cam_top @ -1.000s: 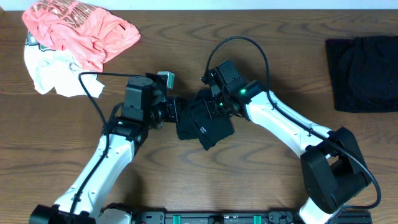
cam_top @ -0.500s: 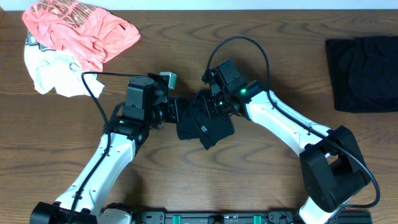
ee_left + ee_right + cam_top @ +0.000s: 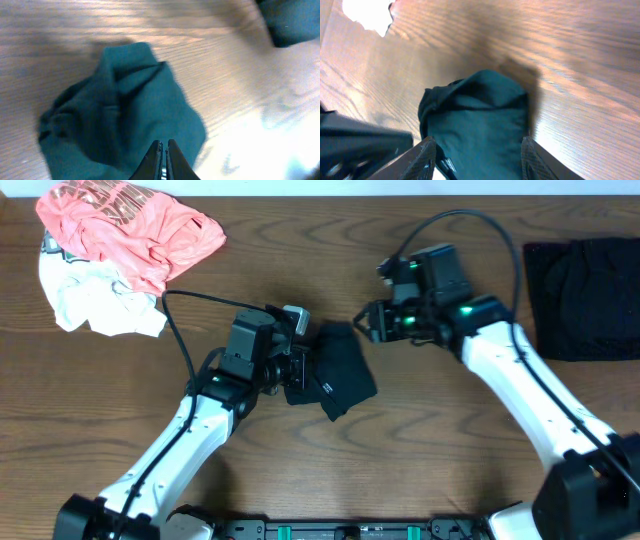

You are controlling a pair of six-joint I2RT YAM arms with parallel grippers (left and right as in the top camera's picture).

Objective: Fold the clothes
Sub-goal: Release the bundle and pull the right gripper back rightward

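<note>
Left jaws tight together over the black garment point(image 3: 340, 375); right jaws apart and empty, near it.

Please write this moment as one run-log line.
left gripper: shut above garment | right gripper: open, holding nothing | garment: black, crumpled

A garment point(image 3: 340, 375) is laid mid-table point(image 3: 450, 450), flanked at its left edge by the left gripper point(image 3: 299, 370); the right gripper point(image 3: 368, 326) is placed behind it (rightward, apart). A heap point(image 3: 120, 240) is set back-left, a stack point(image 3: 585, 295) back-right.
</note>
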